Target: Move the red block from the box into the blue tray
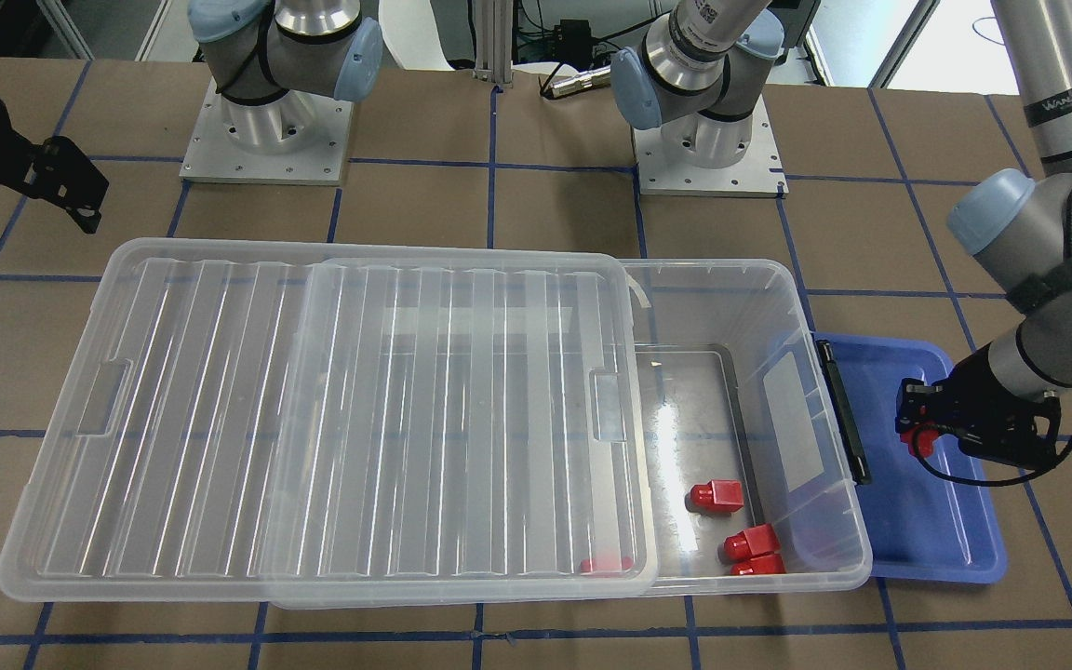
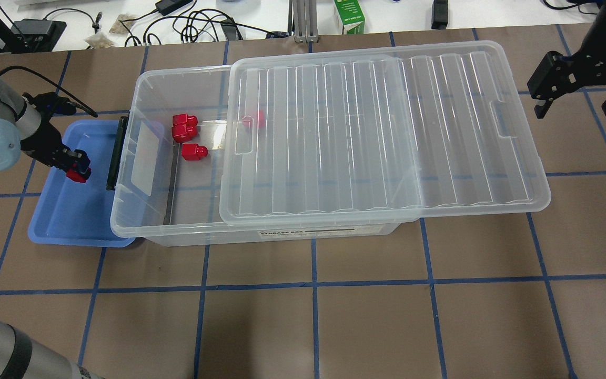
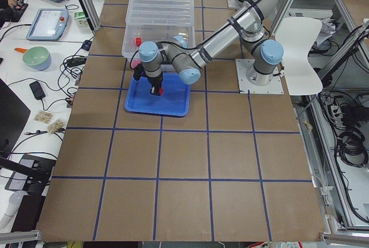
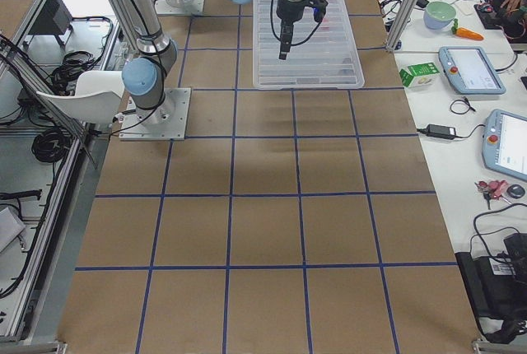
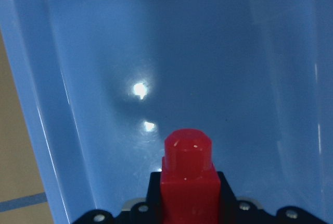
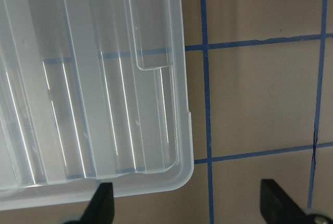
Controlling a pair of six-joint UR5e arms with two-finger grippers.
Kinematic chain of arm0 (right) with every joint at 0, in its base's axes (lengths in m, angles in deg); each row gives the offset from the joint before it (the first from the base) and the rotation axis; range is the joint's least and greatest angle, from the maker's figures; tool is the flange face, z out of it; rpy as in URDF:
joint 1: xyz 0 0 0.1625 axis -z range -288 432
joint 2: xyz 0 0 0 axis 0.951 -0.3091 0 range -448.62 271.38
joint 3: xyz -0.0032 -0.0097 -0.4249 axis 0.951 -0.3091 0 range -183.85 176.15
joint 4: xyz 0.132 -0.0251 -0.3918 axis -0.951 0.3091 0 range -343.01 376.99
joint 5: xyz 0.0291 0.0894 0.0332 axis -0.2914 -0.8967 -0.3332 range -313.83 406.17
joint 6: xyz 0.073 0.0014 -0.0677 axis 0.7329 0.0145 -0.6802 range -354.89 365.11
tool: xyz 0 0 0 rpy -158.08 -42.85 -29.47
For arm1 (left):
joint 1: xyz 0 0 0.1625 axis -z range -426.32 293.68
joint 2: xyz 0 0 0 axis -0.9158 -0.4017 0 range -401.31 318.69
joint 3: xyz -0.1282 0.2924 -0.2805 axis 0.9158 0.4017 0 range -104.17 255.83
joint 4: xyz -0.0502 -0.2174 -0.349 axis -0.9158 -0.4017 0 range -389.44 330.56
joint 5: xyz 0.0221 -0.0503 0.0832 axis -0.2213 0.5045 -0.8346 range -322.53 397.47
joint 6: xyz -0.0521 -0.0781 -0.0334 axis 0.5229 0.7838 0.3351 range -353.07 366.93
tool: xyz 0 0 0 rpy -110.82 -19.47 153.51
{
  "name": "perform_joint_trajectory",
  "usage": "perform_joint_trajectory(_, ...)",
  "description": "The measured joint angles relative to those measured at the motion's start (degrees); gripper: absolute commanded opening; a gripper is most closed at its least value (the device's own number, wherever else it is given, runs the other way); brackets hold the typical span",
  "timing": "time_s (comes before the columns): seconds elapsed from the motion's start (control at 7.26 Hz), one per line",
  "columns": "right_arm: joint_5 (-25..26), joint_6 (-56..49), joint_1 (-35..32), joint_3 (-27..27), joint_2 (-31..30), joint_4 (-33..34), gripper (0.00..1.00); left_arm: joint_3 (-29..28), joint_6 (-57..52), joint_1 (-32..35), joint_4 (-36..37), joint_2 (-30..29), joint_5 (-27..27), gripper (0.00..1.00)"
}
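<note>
A narrow label (image 2: 303,231) on the long side wall of the clear box (image 2: 203,238), seen from overhead, reads "STORAGE BOX" in dark capitals. A dark bar follows those words on the same strip, and anything printed in it is too small to read. In the front-facing view, white capitals run along a black sleeve (image 1: 1062,104) on the left arm (image 1: 1048,46). They seem to begin "WANSEED", and the end is lost round the curve. White print on the green carton (image 2: 349,17) beyond the bench is too small to make out.
</note>
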Motion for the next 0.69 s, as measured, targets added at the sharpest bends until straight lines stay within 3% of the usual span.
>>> perform_joint_trajectory(0.14, 0.0, -0.1, 0.1, 0.0, 0.3, 0.0, 1.0, 0.4, -0.2, -0.2, 1.3, -1.0, 0.0, 0.62)
perform_joint_trajectory(0.28, 0.1, 0.0, 0.2, 0.0, 0.7, 0.0, 1.0, 0.6, -0.2, -0.3, 2.6, -1.8, 0.0, 0.81)
perform_joint_trajectory(0.69, 0.1, -0.4, 0.5, 0.1, 1.5, 0.0, 1.0, -0.1, 0.0, -0.2, 3.3, -1.8, -0.4, 0.84)
